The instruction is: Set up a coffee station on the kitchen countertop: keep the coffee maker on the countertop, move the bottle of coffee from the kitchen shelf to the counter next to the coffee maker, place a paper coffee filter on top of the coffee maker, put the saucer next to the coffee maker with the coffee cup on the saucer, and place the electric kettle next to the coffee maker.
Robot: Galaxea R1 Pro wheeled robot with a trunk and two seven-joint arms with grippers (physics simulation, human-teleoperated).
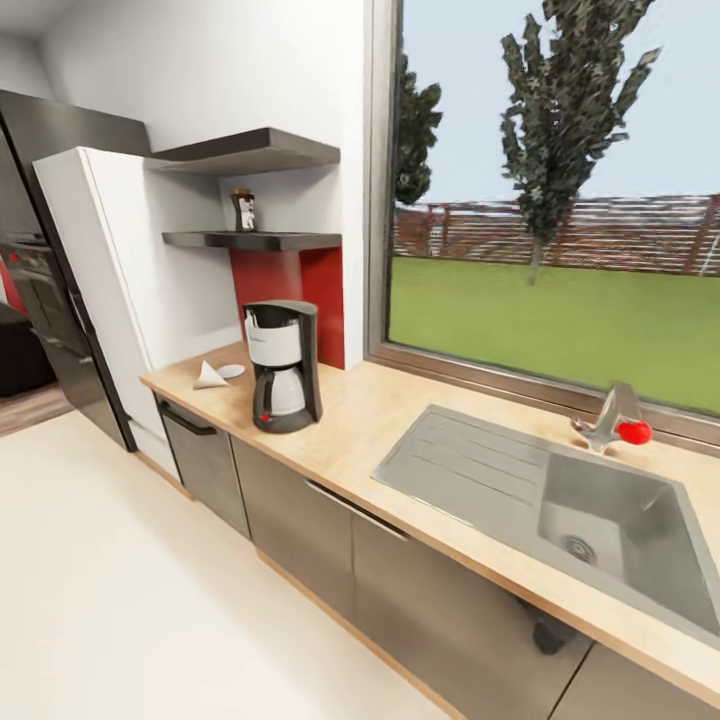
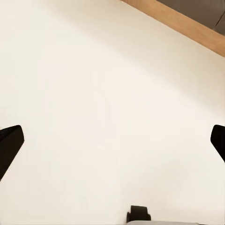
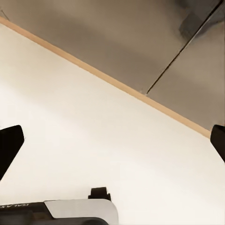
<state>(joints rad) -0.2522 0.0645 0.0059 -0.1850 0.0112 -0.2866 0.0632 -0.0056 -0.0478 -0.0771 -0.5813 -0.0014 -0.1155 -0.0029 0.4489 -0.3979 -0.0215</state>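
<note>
Coffee maker (image 1: 283,366) stands upright on the countertop (image 1: 370,420), a black drip machine with a white front band, an opaque silvery carafe with a black handle and a round black base; what the carafe holds cannot be told. Just beyond the maker, toward the fridge (image 1: 95,290), lie a white paper filter (image 1: 209,376), cone-shaped with a pointed end, and a small flat round white saucer (image 1: 232,371), the two close together; the saucer looks bare. Above the maker, against a red wall panel (image 1: 290,290), a thin dark shelf (image 1: 255,240) carries the small dark bottle (image 1: 245,211) with a pale label, upright. A thicker dark board (image 1: 250,152) hangs higher up. The countertop is a light wood-grain slab over grey cabinet fronts (image 1: 300,520). Well away from the maker, under the window (image 1: 560,190), a grey steel sink (image 1: 600,520) is sunk in the slab, with a ribbed drainboard and a rectangular basin showing a round drain; a tap (image 1: 612,415) with a red knob stands behind it. The floor (image 1: 120,600) is smooth and cream. In the left wrist view the left gripper (image 2: 112,140) hangs over the floor, dark fingertips (image 2: 9,143) spread wide, nothing between them. In the right wrist view the right gripper (image 3: 112,140) is likewise spread wide and holds nothing, above the floor near the cabinet base.
</note>
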